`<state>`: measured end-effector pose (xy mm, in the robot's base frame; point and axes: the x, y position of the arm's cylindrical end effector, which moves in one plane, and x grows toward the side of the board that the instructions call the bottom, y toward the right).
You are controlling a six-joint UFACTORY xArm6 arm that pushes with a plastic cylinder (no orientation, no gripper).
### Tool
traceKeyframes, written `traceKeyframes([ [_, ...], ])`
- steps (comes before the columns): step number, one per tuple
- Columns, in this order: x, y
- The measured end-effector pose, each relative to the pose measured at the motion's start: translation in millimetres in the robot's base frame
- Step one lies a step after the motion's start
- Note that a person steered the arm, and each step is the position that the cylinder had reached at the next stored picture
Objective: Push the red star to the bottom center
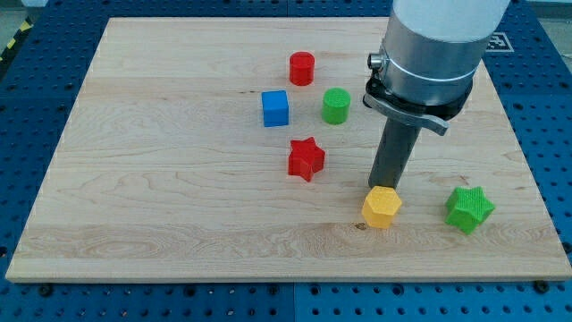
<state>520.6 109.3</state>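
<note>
The red star lies near the middle of the wooden board. My tip is to the star's right and a little lower, touching or just behind the top edge of the yellow hexagon block. The rod rises from there into the arm's grey body at the view's top right. The star and my tip are apart by roughly one block width and a half.
A red cylinder, a blue cube and a green cylinder stand above the star. A green star lies at the lower right. The board's bottom edge runs along the view's bottom.
</note>
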Motion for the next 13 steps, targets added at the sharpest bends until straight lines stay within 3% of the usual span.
traceKeyframes([
  [3,0.1,-1.4],
  [5,-75.0,-12.7],
  [6,-103.5,-60.1],
  [8,-88.3,-121.0],
  [13,-44.7,-86.5],
])
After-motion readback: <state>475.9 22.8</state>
